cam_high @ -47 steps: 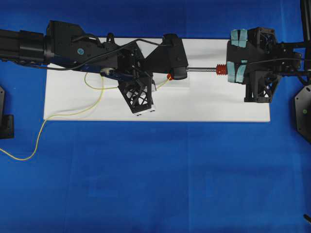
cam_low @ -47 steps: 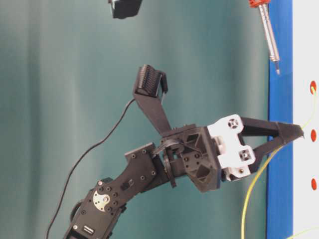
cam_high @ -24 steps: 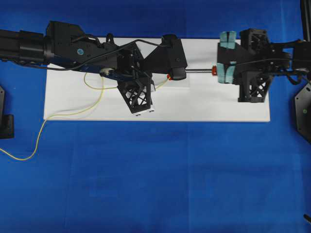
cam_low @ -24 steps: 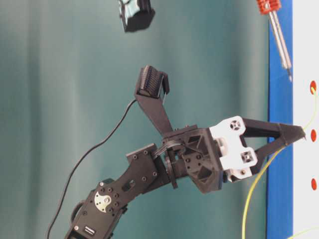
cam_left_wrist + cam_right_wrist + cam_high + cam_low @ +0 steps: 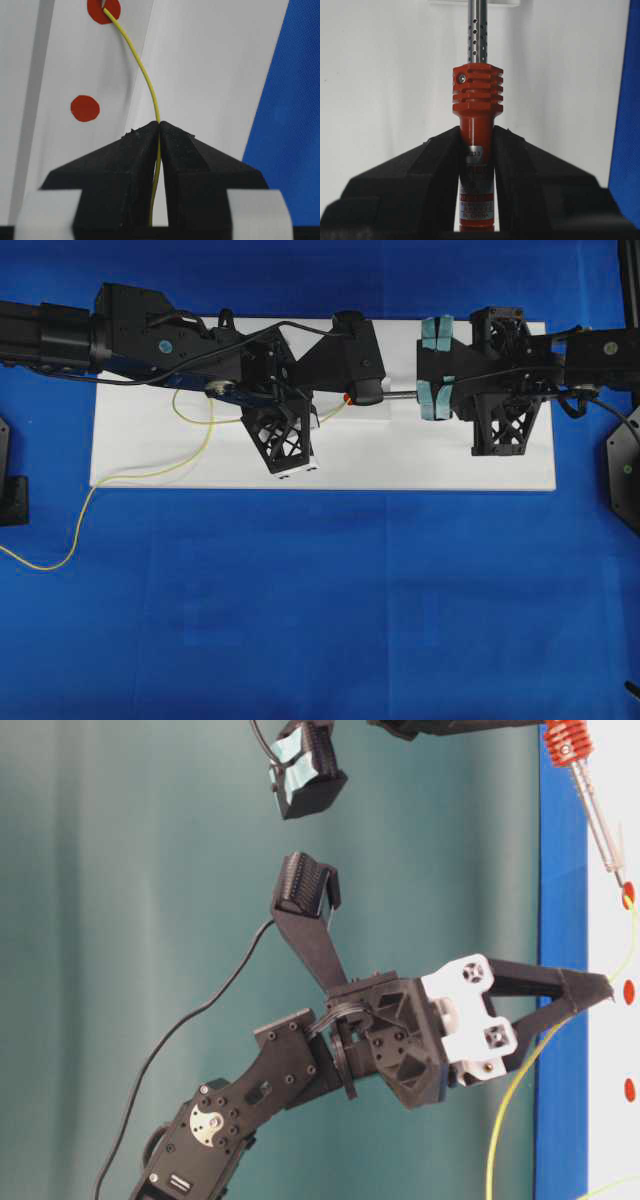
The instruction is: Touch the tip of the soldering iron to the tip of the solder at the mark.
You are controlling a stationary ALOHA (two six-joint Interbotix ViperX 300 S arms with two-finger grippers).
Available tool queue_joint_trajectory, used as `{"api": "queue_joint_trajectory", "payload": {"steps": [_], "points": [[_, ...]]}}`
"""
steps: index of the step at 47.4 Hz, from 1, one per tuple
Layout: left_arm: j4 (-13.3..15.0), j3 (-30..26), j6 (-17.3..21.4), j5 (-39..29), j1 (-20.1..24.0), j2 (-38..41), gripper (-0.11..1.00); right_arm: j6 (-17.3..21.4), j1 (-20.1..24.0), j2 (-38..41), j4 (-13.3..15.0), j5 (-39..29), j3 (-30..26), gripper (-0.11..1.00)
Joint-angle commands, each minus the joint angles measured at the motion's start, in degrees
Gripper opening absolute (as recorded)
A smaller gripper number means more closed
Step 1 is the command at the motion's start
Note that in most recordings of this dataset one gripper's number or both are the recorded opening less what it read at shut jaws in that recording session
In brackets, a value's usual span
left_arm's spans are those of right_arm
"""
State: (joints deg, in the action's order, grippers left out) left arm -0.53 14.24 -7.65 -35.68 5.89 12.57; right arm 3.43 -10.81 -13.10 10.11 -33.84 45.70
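**Yellow wire on the mark, iron tip almost there**

Yellow solder is pinched between the closed jaws of your left gripper, and its free end curves up to rest on the upper red mark on the white board. A second red dot sits lower on the board, clear of the wire. Your right gripper is clamped around the orange-red handle of the soldering iron, with the silver shaft pointing away towards the left arm.

You look to be in the final approach — from table level the iron's dark tip hangs just beside the mark where the wire ends, and whether it is touching yet cannot be told. The next move calls for a small, slow advance along the shaft's own line, with the left gripper kept as it is so the wire end stays on the dot.

Watch what crowds the spot: from overhead, the left arm's wrist camera housing hides the meeting point partly, so judge contact from the table-level view. The thin wire will likely flex if you push — a nudge could slide it off the mark. The rest of the solder trails off the board onto the blue cloth, out of the way.
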Motion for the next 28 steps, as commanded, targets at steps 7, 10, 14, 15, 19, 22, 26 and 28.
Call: {"api": "queue_joint_trajectory", "payload": {"steps": [7, 10, 14, 15, 19, 22, 26, 28], "points": [[-0.1, -0.6, 0.1, 0.1, 0.0, -1.4, 0.01, 0.0, -0.2, 0.6, -0.1, 0.0, -2.0, 0.06], [-0.1, -0.5, 0.2, 0.1, 0.0, -1.4, 0.01, 0.1, -0.2, 0.9, -0.1, -0.6, -2.2, 0.06], [-0.1, -0.5, 0.3, 0.1, -0.1, -1.4, 0.01, 0.2, -0.2, 1.1, -0.1, -1.3, -2.5, 0.06], [-0.1, -0.5, 0.3, 0.1, -0.1, -1.5, 0.01, 0.3, -0.2, 1.1, -0.1, -1.5, -2.5, 0.06], [0.0, -0.5, 0.4, 0.1, -0.1, -1.5, 0.01, 0.3, -0.2, 1.1, -0.1, -2.0, -2.5, 0.06], [0.0, -0.6, 0.4, 0.1, -0.1, -1.4, 0.01, 0.3, -0.1, 1.1, -0.1, -2.2, -2.5, 0.06], [-0.1, -0.6, 0.4, 0.0, -0.1, -1.5, 0.01, 0.3, -0.2, 1.1, -0.1, -2.2, -2.5, 0.06], [-0.1, -0.6, 0.4, 0.1, -0.1, -1.5, 0.01, 0.3, -0.2, 1.1, -0.1, -2.2, -2.6, 0.06]]}}
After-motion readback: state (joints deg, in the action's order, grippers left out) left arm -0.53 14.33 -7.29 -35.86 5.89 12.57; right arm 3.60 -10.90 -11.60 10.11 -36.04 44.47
